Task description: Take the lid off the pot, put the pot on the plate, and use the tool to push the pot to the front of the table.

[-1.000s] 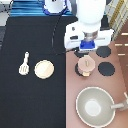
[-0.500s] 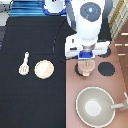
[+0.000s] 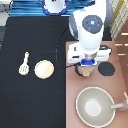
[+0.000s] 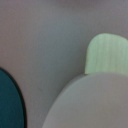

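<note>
1. My tool [image 3: 87,68] hangs low over the stove counter [image 3: 120,60] on the exterior view's right, straight above the pot [image 3: 87,73]. It is open, but I cannot tell whether it touches anything.
2. Only a tan sliver of the pot shows under the hand; the arm [image 3: 91,27] hides the rest. The wrist view's lower right is filled by a pale rounded surface [image 4: 85,102] close up, which I take for the pot's top, though I cannot say whether it is the lid or the rim.
3. I see no lid lying anywhere on the desk or counter, so I judge it is still on the pot. By my reading, step one is in hand but not finished.
4. One black burner [image 3: 107,69] sits just beside the pot toward the exterior view's right. The large grey sink [image 3: 95,105] lies near, toward the bottom; its bulk is the closest thing that could get in the way.
5. The plate [image 3: 44,69] lies bare on the black desk [image 3: 30,30], well apart from the pot toward the exterior view's left. The pot is not on it yet.
6. The spatula [image 3: 24,63] rests just beyond the plate, further left, apparently untouched. The push to the front has not begun.
</note>
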Available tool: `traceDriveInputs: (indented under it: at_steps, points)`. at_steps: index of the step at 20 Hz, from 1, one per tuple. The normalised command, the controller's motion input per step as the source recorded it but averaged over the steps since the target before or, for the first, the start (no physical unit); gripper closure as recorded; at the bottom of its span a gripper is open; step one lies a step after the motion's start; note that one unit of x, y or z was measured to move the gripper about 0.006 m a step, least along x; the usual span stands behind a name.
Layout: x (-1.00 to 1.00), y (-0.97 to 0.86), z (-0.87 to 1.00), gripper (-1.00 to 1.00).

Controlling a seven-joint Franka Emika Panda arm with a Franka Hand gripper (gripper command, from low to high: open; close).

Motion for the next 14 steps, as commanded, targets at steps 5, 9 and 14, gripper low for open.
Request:
traceDriveInputs:
  at_steps: [5,9,14]
  points:
    - [-0.20,0.05,-0.13,1.00]
    - [-0.18,0.03,0.00,1.00]
    - [-0.09,0.02,0.00,1.00]
